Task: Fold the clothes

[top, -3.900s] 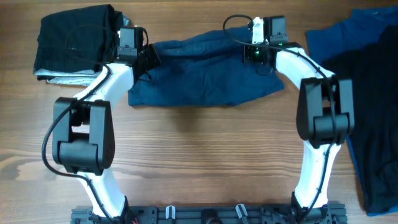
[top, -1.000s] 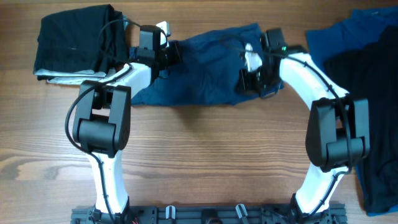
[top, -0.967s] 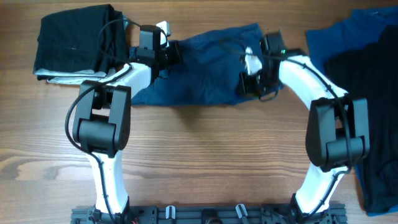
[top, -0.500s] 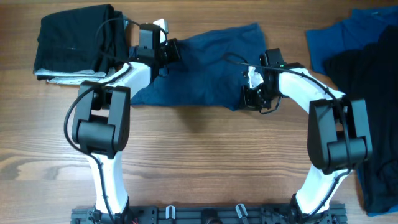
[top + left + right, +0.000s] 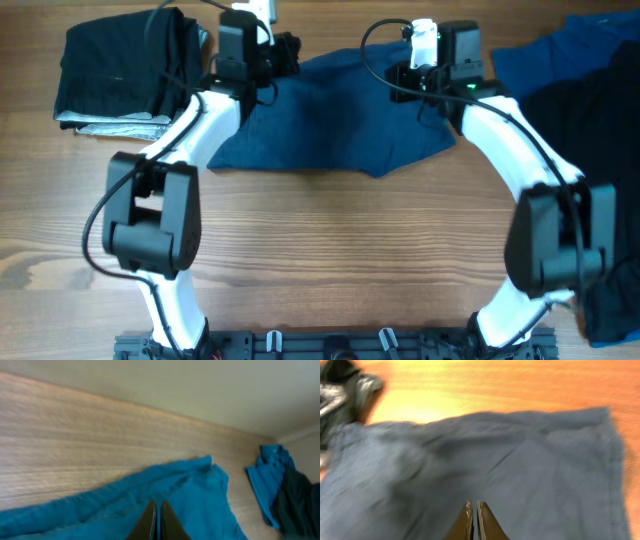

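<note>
The dark navy-blue shorts (image 5: 330,125) lie spread across the far middle of the wooden table. My left gripper (image 5: 290,47) is shut at their far left edge. My right gripper (image 5: 402,75) is shut over their far right part. In the left wrist view the closed fingers (image 5: 156,510) point over the rumpled blue fabric (image 5: 200,500). In the right wrist view the closed fingers (image 5: 473,510) sit over the smoother fabric (image 5: 545,460). I see no fabric between either pair of jaws.
A folded black garment (image 5: 120,60) lies on a light grey one (image 5: 110,125) at the far left. A brighter blue garment (image 5: 530,60) and a black one (image 5: 600,180) lie loose at the right edge. They also show in the left wrist view (image 5: 265,475).
My right gripper has swung from the shorts' near right corner up to their far right edge. My left gripper has shifted to the far left edge. The shorts stay spread.
</note>
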Robot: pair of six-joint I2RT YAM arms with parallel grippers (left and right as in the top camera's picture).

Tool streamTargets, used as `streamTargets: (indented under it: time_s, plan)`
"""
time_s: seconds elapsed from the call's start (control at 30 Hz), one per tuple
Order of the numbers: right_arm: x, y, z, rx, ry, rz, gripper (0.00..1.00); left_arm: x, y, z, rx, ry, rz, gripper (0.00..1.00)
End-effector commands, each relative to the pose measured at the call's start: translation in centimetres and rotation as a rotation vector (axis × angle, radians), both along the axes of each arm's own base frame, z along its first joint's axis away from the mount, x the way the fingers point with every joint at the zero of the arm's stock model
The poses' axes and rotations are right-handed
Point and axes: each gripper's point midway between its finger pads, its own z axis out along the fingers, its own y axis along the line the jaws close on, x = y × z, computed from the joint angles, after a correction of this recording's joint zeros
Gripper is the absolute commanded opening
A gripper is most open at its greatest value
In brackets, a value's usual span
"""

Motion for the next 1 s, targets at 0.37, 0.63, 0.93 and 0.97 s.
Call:
streamTargets:
  time_s: [0.37, 0.63, 0.93, 0.97]
  plan:
    - [7.4, -4.4, -11.9, -0.147, -0.134, -0.272, 0.05, -0.8, -2.4, -6.9, 0.01, 0.099, -0.091, 0.04]
    - [7.7, -4.2, -15.1, -0.108, -0.13, -0.291, 0.05, 0.0, -1.7, -10.2, 0.043, 0.115, -0.046, 0.04]
    - [6.5, -2.8, -16.2, -0.045, -0.044, -0.244, 0.05, 3.5, 2.3, -13.1, 0.163, 0.007, 0.195, 0.04]
    - [6.3, -2.8, -16.5, -0.048, -0.033, -0.244, 0.05, 3.8, 3.1, -13.2, 0.188, 0.001, 0.237, 0.04]
